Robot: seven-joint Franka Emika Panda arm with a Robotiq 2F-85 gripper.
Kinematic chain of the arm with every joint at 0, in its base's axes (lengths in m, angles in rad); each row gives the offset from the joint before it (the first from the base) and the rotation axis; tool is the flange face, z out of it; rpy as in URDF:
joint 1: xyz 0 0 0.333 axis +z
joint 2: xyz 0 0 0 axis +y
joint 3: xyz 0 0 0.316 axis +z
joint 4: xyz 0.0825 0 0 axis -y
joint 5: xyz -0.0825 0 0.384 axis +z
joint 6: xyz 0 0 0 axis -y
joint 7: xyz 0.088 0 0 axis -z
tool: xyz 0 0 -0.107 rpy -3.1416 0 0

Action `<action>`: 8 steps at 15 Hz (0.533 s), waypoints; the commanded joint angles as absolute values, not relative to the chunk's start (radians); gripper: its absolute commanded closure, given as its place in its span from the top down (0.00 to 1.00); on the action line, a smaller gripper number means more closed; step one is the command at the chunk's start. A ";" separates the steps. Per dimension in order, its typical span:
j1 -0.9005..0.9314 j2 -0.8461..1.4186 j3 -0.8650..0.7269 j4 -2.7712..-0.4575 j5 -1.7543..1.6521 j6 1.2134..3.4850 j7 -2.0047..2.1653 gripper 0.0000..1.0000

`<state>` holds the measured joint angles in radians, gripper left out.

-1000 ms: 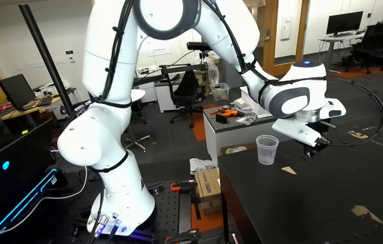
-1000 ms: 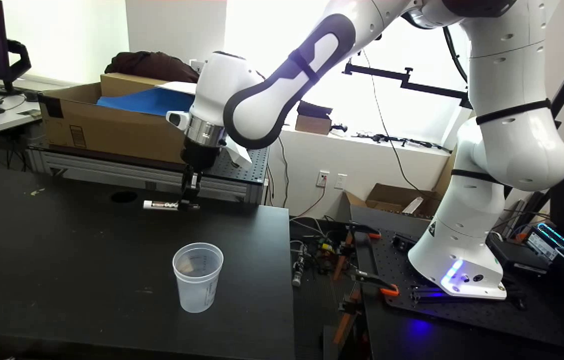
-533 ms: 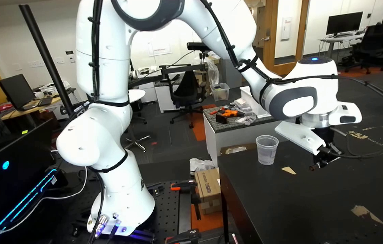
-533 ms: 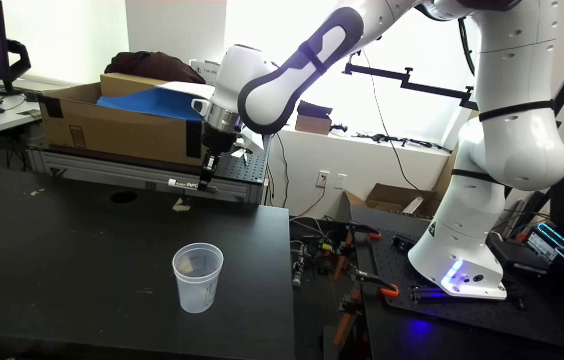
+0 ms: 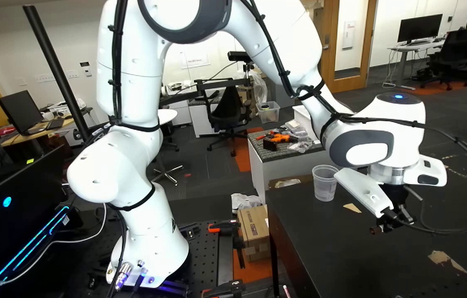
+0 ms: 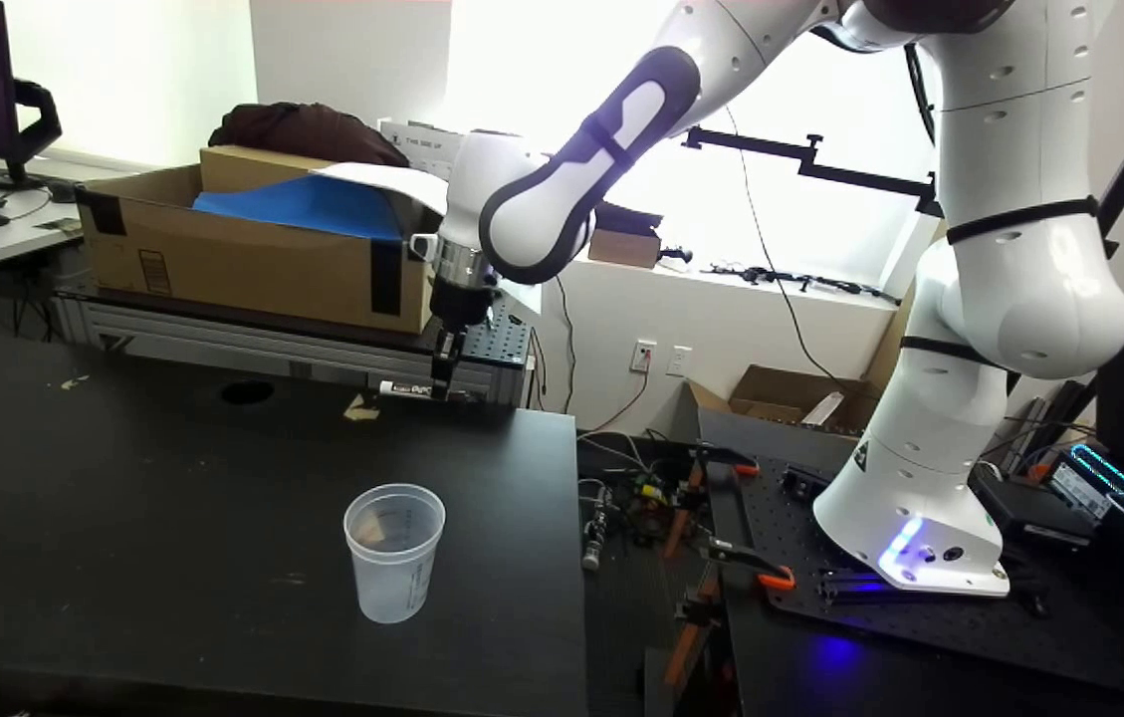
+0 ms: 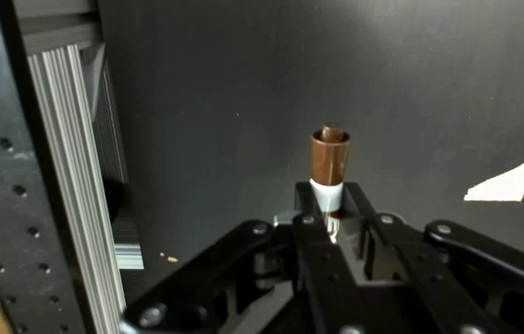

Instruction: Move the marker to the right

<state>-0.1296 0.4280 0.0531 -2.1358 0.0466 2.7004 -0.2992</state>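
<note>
Nearest, from the wrist: end effector (image 7: 328,198) clamped on the brown-and-white marker (image 7: 330,162), one finger against each side of the white barrel, brown end jutting past the fingertips toward 12 o'clock. Black desk (image 7: 220,153) behind. In an exterior view the marker (image 6: 404,389) lies about level, white end toward 9 o'clock, close by the desk's far edge; contact with the surface, cannot tell. Working outward in an exterior view: tan tape patch (image 5: 352,207) just off at 10 o'clock of the end effector, a second, ragged patch (image 5: 438,257) at 4. Past the first patch, again toward 10: translucent plastic cup (image 5: 325,184), upright on the desk, apart from the fingers. In an exterior view, round dark grommet (image 6: 248,392) in the desk at 9 o'clock of the marker. Beyond the desk edge, a perforated bench (image 6: 507,344) bearing a large cardboard box (image 6: 243,261), which sits at 10 o'clock of the end effector; blue sheet (image 6: 313,207) inside it, maroon cloth (image 6: 308,134) showing above its rear side. In an exterior view, between 10 and 11 o'clock of the cup: low cabinet (image 5: 291,163), textured top, orange-and-black power drill (image 5: 279,138) lying on it beside clear plastic bags (image 5: 301,145). Farther the same way, a black office chair (image 5: 228,109). Farthest, at 1 o'clock of the cup, a black computer monitor (image 5: 420,28), a second office chair (image 5: 458,51) at its 4 o'clock.
</note>
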 commanded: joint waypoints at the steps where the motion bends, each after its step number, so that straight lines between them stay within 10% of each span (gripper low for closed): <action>1: -0.126 0.455 0.034 -2.110 0.043 2.649 -0.249 0.44; 8: -0.083 0.376 0.019 -2.176 0.004 2.656 -0.213 0.89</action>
